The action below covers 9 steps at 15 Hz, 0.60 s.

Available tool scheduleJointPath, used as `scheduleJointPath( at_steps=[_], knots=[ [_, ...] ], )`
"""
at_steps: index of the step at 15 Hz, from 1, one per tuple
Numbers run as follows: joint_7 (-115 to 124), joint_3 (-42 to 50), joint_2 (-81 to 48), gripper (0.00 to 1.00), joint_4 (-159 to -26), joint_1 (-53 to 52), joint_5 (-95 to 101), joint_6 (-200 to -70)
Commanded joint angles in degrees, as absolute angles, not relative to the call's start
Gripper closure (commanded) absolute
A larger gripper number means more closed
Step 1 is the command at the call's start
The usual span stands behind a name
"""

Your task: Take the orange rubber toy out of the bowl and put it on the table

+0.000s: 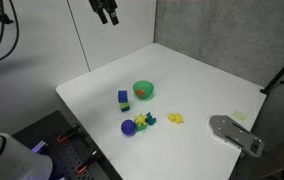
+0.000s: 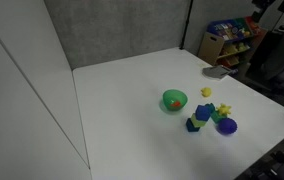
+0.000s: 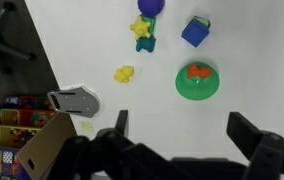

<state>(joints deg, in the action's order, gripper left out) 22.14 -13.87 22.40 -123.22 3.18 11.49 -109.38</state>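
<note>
The orange rubber toy [image 3: 198, 72] lies inside the bright green bowl [image 3: 197, 90] on the white table [image 3: 112, 40]. The bowl also shows in both exterior views [image 1: 144, 91] [image 2: 174, 101], with an orange speck in it [image 2: 175, 103]. My gripper [image 3: 182, 130] hangs high above the table, open and empty, its two fingers spread wide below the bowl in the wrist view. In an exterior view the gripper [image 1: 106, 12] is at the top, far above the table.
A blue block [image 3: 194, 31], a purple ball [image 3: 150, 6], a green-and-yellow toy [image 3: 143, 32] and a small yellow toy [image 3: 124, 74] lie near the bowl. A grey metal tool [image 3: 74, 101] rests at the table edge. A box of toys [image 3: 12, 140] stands beside the table.
</note>
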Motion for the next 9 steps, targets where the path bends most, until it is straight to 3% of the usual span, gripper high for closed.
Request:
scheduleJointPath(
  at_steps=[1,9],
  knots=[
    [22.63,-12.52,22.21,0.00,-123.02,1.54,12.11,-109.13],
    [18.83,-8.56,17.62,0.00,-121.83,0.65,8.64,-112.07]
  ],
)
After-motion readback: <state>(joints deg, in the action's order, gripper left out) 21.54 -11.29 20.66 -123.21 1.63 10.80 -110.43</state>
